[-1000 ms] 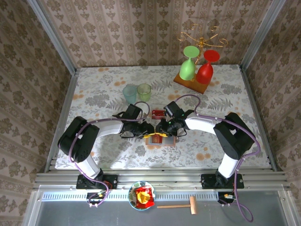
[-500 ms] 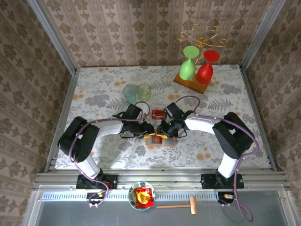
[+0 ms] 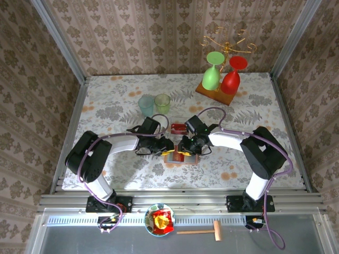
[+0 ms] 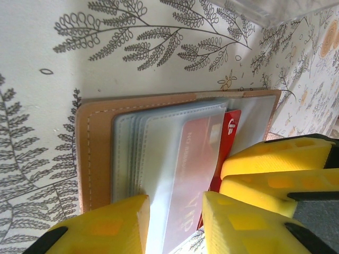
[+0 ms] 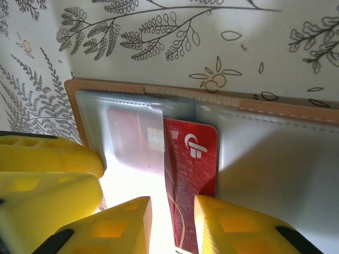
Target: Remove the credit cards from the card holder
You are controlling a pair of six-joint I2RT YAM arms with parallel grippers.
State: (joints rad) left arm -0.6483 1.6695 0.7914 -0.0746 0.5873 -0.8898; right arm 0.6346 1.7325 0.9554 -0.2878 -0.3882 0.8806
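Nothing moved: 1 card holder holds 1 card.

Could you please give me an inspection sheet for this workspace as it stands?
Surface: floral-cloth table, flat.
Job's things: card holder lies open; red card partly out of its sleeve; small red item behind, likely a card.
Clutter: two cups; board with goblets; snack bowl; mallet.
Grippers: left gripper and right gripper both down at the holder, jaws apart, the right one straddling the red card.
Cables: purple cables along both arms, clear of holder.
Surroundings: patterned walls, metal frame.
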